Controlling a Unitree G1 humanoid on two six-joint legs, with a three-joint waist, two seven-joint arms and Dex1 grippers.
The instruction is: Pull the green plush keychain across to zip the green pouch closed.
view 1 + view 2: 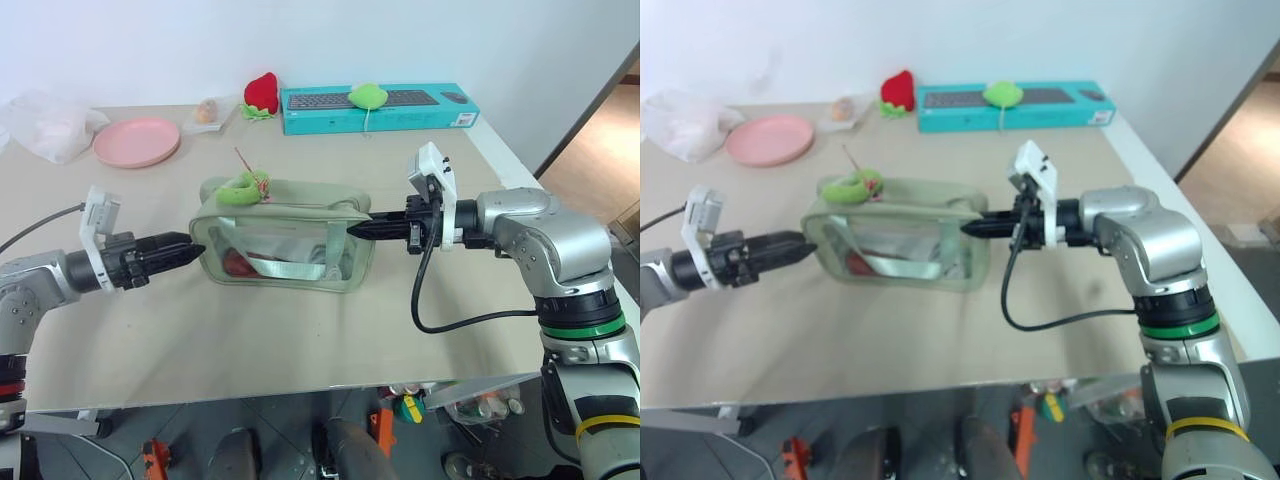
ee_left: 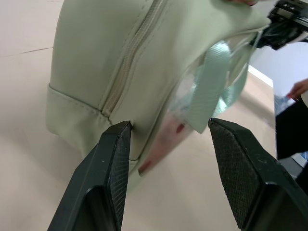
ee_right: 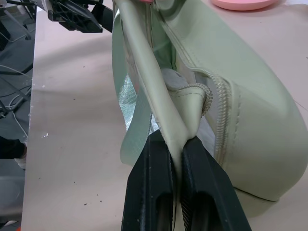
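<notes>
Broadly, a wide beige table [image 1: 300, 340] carries everything, and the pale sage-green boxy fabric pouch with clear plastic side panels [image 1: 285, 240] sits near its middle, between the two arms. At the far edge lies a long teal keyboard box [image 1: 400, 110], with a rounder lime-green plush [image 1: 367, 95] resting on top of it and a red strawberry plush [image 1: 262, 92] just to its left. Farther left a round pink plate [image 1: 136, 140] lies beside a crumpled clear plastic bag [image 1: 50, 125].

From the right, the right gripper [image 3: 179, 159] has its black fingers clamped tight on the pouch's end seam, where the zipper runs out; the top of the pouch gapes open along its length. At the left end, the left gripper [image 1: 185, 250] hangs level with its fingers [image 2: 115, 159] spread apart, one of them at the pouch's end wall, and nothing is caught between them.

Smallest, the small bright green curled plush keychain [image 1: 243, 188] lies on the pouch's top at its far left corner, with a thin cord poking up from it.
</notes>
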